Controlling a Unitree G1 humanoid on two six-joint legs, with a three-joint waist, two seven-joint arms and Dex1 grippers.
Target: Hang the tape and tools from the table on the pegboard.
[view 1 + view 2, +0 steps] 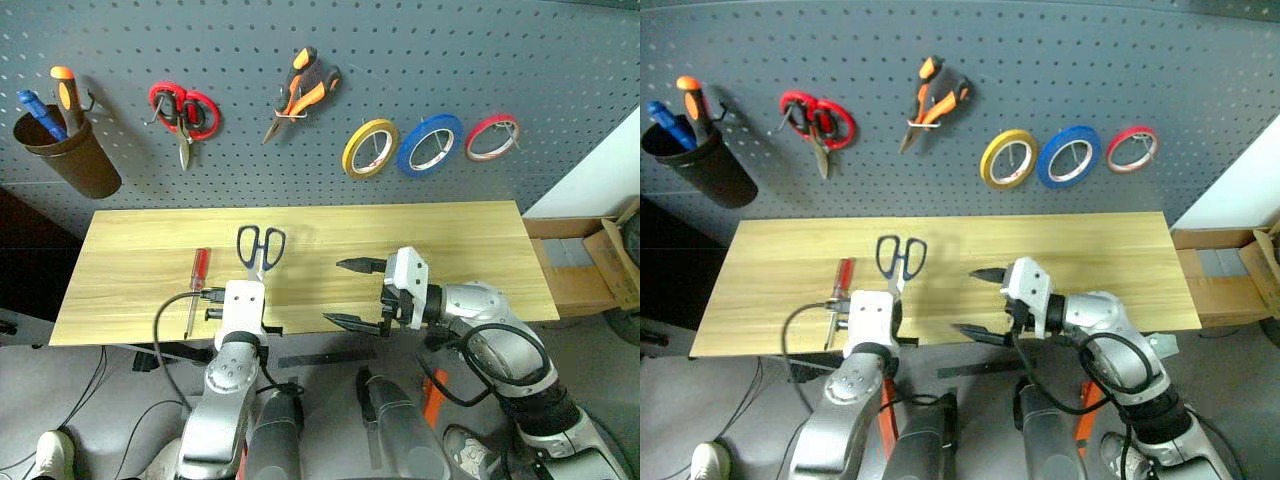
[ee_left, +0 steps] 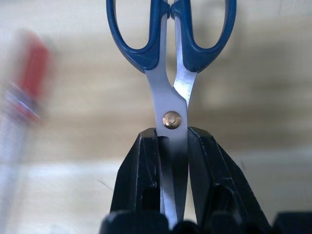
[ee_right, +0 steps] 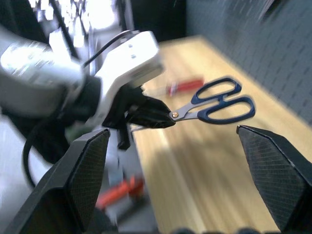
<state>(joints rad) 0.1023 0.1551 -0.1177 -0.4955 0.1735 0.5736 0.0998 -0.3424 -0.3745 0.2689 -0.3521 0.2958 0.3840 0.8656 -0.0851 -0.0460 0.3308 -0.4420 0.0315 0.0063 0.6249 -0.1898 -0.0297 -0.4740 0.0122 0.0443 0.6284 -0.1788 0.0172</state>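
Over wood table (image 1: 450, 250), L pincer (image 2: 171, 146) clamps blue scissors (image 1: 260, 246); R pincer (image 1: 352, 292) wide apart.

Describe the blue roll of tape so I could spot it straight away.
Look at the dark grey perforated pegboard above the light wooden table. Three tape rolls hang in a row on its right side. The blue ring-shaped roll is the middle one, between the yellow roll and the thinner red roll.

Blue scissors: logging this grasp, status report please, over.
Left gripper shut on blue scissors at the blades, handles forward. Right gripper open, empty. Red screwdriver on table. Nothing in the way.
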